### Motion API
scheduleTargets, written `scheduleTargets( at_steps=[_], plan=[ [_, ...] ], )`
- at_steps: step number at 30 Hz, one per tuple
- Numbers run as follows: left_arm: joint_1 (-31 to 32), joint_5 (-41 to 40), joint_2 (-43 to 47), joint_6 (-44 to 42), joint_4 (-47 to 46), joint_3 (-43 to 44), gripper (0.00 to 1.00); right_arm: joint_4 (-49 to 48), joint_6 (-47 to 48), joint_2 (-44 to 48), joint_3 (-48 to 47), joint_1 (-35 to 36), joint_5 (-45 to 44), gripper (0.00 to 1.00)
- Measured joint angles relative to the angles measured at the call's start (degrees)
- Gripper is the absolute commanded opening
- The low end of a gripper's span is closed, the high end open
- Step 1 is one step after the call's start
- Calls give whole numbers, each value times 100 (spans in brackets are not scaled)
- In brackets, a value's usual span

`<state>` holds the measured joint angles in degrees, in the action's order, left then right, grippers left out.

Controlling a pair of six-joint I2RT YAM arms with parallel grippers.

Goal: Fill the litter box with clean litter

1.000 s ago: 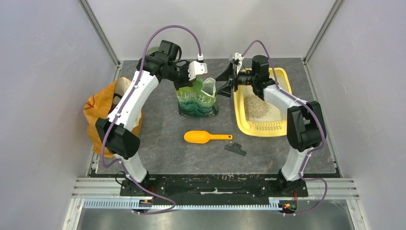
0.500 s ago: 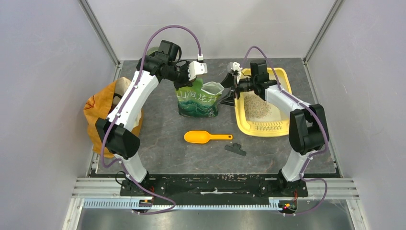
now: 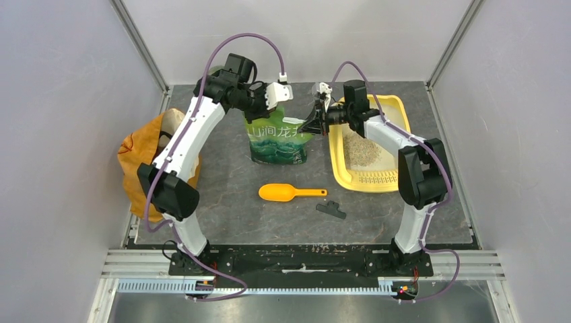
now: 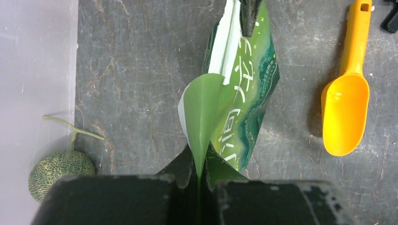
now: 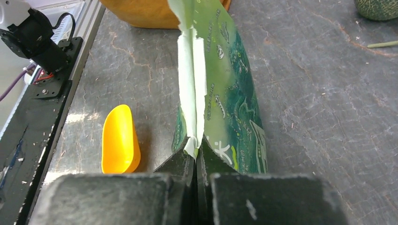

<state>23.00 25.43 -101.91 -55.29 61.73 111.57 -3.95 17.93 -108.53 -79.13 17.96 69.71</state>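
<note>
Our left fingers and right fingers each clamp the top of the green pouch, printed with white Chinese characters. Just right of it, the litter box holds clean litter.

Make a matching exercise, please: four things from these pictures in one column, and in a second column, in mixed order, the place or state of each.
Column A
1. green pouch
2. orange scoop
3. litter box
4. netted melon

Column B
a. holds a loose pile of clean litter
b. round, with a thin stem attached
c. top edge pinched by the left tool and the right tool
d. lies flat, bowl facing up, handle free

Pairs: 1-c, 2-d, 3-a, 4-b
</note>
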Motion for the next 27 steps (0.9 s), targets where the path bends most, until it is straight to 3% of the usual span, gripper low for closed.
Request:
scheduleTargets(
  at_steps=[8, 14, 18, 23, 27],
  plan=[
    [-125, -422, -730, 610, 621, 879, 48, 1832, 479, -286, -861, -96, 76, 6],
    [-431, -577, -1012, 1191, 717, 1147, 55, 2559, 476, -507, -1263, -186, 162, 10],
    [-647, -356, -739, 1366, 426, 940, 68, 2806, 404, -575, -1419, -203, 184, 8],
    [-610, -234, 651, 1021, -173, -350, 67, 2938, 236, -603, -1469, -205, 192, 9],
    [149, -308, 1652, 330, -544, -1113, 67, 2988, 87, -686, -1578, -208, 208, 9]
  ],
)
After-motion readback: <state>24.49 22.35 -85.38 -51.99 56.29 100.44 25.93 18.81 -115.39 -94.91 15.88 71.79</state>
